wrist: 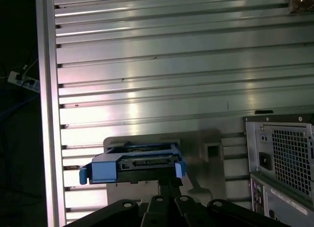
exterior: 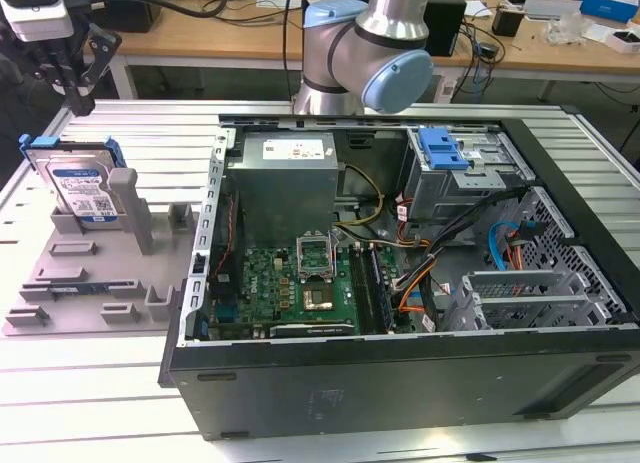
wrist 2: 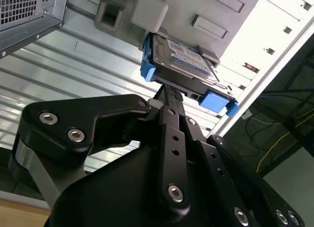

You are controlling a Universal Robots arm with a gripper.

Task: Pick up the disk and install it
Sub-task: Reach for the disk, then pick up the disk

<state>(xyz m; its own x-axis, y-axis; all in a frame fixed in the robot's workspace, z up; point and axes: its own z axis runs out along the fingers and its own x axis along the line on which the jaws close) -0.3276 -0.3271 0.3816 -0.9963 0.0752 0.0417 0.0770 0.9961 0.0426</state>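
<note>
The disk [exterior: 80,188] is a silver drive with a white-and-blue label in a bright blue carrier. It stands on edge in a slot of the grey holder [exterior: 90,273] at the exterior view's left. Both wrist views look down on it, the disk [wrist 2: 184,58] with its label showing in the second and the disk [wrist: 135,164] edge-on in the first. My gripper [exterior: 75,108] hangs just above the disk's upper edge with a small gap. Its black fingers [wrist 2: 169,97] meet at their tips, shut on nothing.
The open computer case [exterior: 400,383] lies on the ribbed metal table [exterior: 150,123], to the exterior view's right of the holder. Inside it are a grey power supply [exterior: 285,178], a green motherboard [exterior: 300,283] and a drive bay with a blue latch [exterior: 443,148]. The arm's base [exterior: 365,53] stands behind the case.
</note>
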